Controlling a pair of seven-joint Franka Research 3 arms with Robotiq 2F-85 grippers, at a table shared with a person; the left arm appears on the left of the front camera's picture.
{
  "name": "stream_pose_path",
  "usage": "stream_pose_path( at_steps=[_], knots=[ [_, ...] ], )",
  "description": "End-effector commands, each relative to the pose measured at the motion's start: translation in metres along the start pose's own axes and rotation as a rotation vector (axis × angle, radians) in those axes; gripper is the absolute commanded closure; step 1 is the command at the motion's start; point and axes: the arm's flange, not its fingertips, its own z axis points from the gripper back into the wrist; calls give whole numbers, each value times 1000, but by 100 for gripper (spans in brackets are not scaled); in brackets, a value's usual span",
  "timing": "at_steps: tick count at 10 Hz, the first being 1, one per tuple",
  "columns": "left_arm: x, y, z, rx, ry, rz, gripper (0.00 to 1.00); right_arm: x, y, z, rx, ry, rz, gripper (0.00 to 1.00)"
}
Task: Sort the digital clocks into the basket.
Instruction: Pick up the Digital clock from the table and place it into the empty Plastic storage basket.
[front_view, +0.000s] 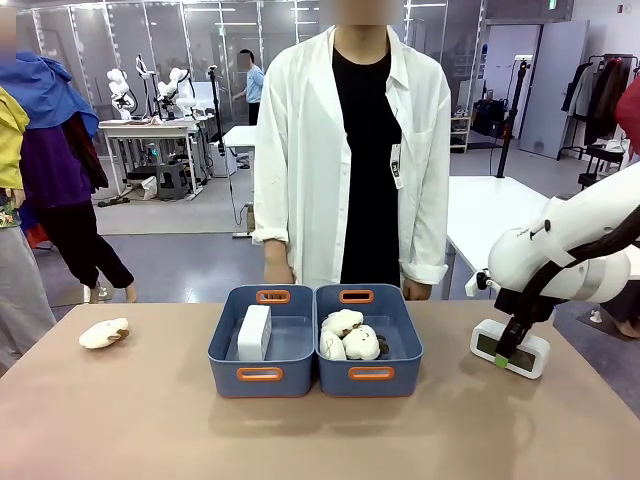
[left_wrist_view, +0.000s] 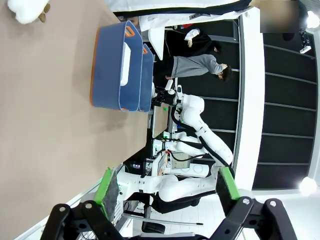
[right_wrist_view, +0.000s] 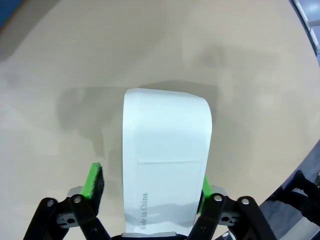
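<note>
The desk (front_view: 150, 430) is tan, matt and smooth. The clock (right_wrist_view: 165, 150) on its right side is white plastic, smooth with a soft sheen and small grey print. The second clock (front_view: 254, 332) looks like the same plastic. The left basket (front_view: 225, 376) and right basket (front_view: 335, 380) are matt blue-grey plastic with orange handle rims. The toys (front_view: 350, 340) are fuzzy cream plush. On my right end effector (right_wrist_view: 149, 187), the pads (right_wrist_view: 94, 182) look like green rubber on black links with shiny pins.

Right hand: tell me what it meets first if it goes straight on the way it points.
The digital clock on the table, sitting between the right hand's open fingers. Its white casing comes first, though the gap left is unclear.
</note>
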Motion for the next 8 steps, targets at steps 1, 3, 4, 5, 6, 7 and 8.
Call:
stream_pose_path(
  at_steps=[1,3,4,5,6,7,8],
  knots=[
    [-7,0,2,-1,6,-16,0,1,-5,-2,-29,12,-7,40],
    [-7,0,2,-1,6,-16,0,-1,-8,-3,-35,27,-16,60],
    [-7,0,2,-1,6,-16,0,-2,-9,-2,-36,30,-19,46],
    [-7,0,2,-1,6,-16,0,-2,-9,-1,-33,25,-20,80],
    [-7,0,2,-1,6,-16,0,-2,-10,3,-28,15,-23,66],
    [-7,0,2,-1,6,-16,0,-3,-11,8,-23,5,-27,100],
    [-7,0,2,-1,6,-16,0,-4,-12,16,-17,-8,-26,86]
  ],
)
